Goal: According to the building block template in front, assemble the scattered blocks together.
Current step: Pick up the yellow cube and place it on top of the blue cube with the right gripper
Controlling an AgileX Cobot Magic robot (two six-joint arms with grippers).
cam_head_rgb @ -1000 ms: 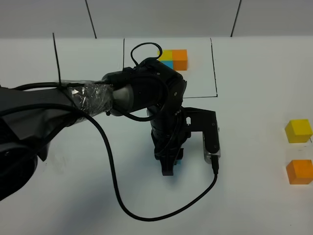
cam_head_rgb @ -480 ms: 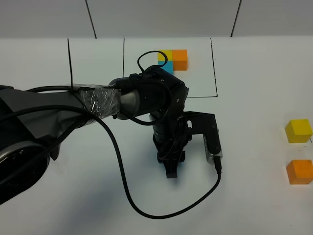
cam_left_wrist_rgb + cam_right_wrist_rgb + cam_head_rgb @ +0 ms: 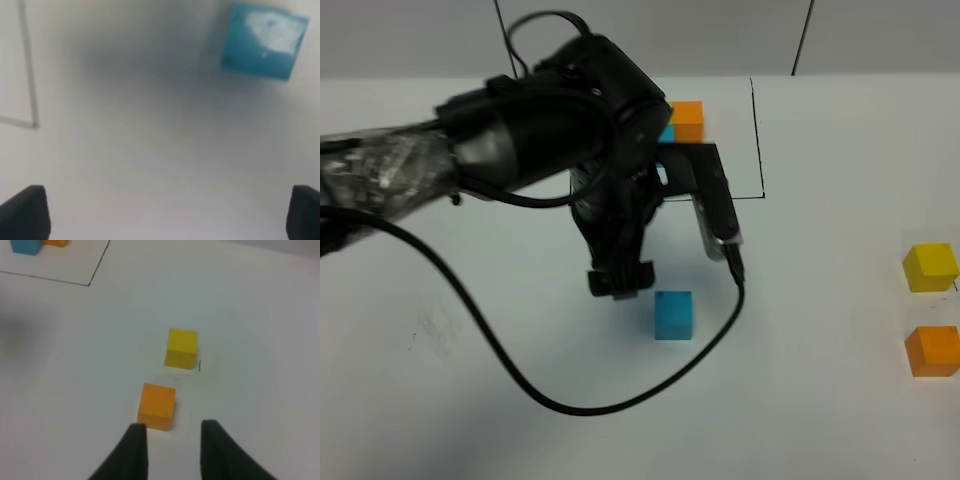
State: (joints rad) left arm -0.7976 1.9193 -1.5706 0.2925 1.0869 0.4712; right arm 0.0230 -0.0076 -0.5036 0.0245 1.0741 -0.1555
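Observation:
The sky blue cube (image 3: 672, 315) stands alone on the white table, just right of my left gripper (image 3: 620, 281). In the left wrist view the cube (image 3: 262, 42) lies well beyond the open, empty gripper (image 3: 162, 215). The template's orange cube (image 3: 688, 120) and a bit of its blue one show inside the black frame (image 3: 758, 140); my arm hides its yellow corner. The yellow cube (image 3: 931, 267) and orange cube (image 3: 932, 350) sit at the far right. My right gripper (image 3: 172, 440) is open and empty just short of the orange cube (image 3: 157, 406), with the yellow cube (image 3: 181, 347) beyond.
My left arm's black cable (image 3: 550, 400) loops over the table in front of the blue cube. The wrist camera housing (image 3: 715, 205) hangs beside the left arm. A black drawn line (image 3: 27, 65) shows in the left wrist view.
My left gripper has let go of the blue cube, risen and pulled back to the left and toward the frame. The blue cube now stands uncovered on the table.

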